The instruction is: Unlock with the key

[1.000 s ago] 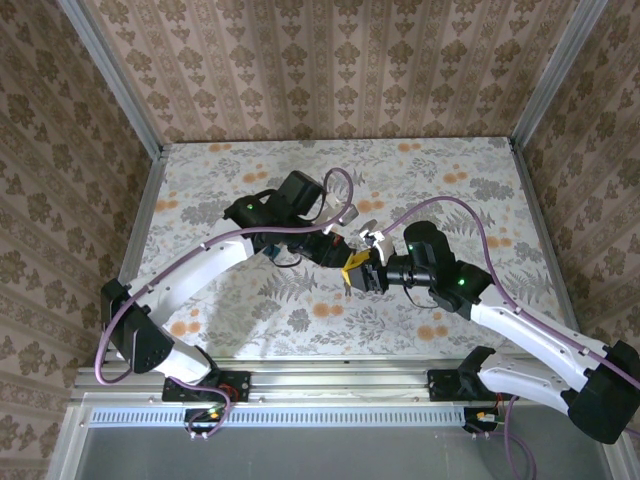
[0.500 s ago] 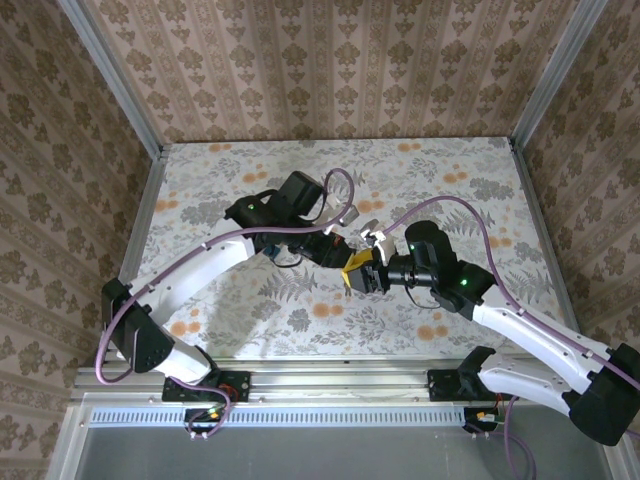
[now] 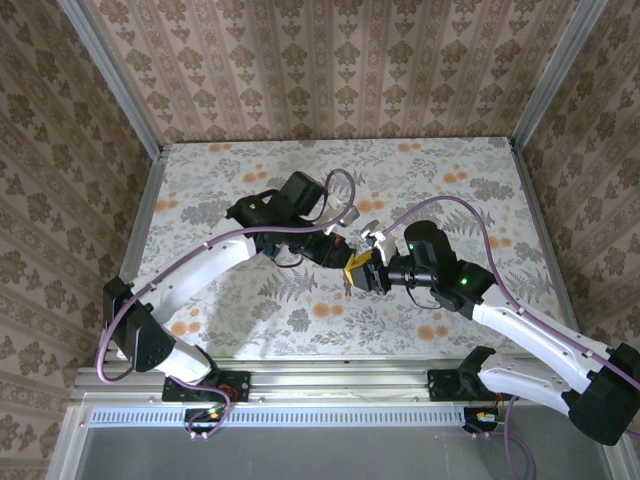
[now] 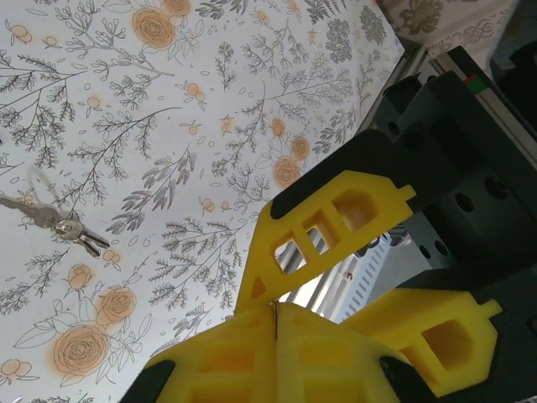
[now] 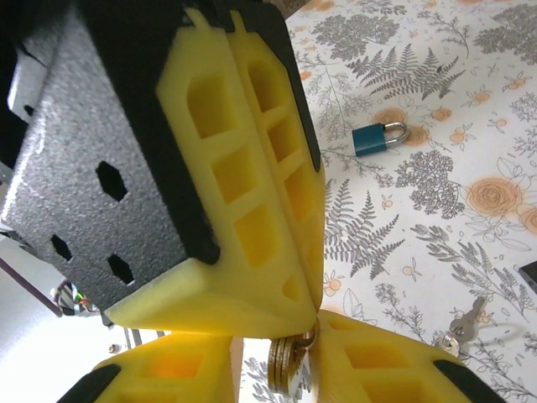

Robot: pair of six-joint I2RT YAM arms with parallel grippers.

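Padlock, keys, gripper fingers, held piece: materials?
Padlock: blue body looks like painted metal, satin; shackle bright silvery metal. Keys: silvery metal, glinting. Fingers: matte yellow plastic with hollow ribbed pockets, probably printed or moulded. Left gripper holds a brass-coloured piece, likely metal.

Robot lab test cell, not a real home. Beige damask wallpaper panels (image 3: 330,70) sit in bare aluminium profile posts (image 3: 110,75), boxing in a floral-printed tabletop (image 3: 450,170). Two white-and-black robot arms (image 3: 200,270) are bolted to an aluminium extrusion rail (image 3: 340,385) at the near edge. Loose purple cables (image 3: 450,205) run along them, with a white slotted cable duct (image 3: 330,415) below.
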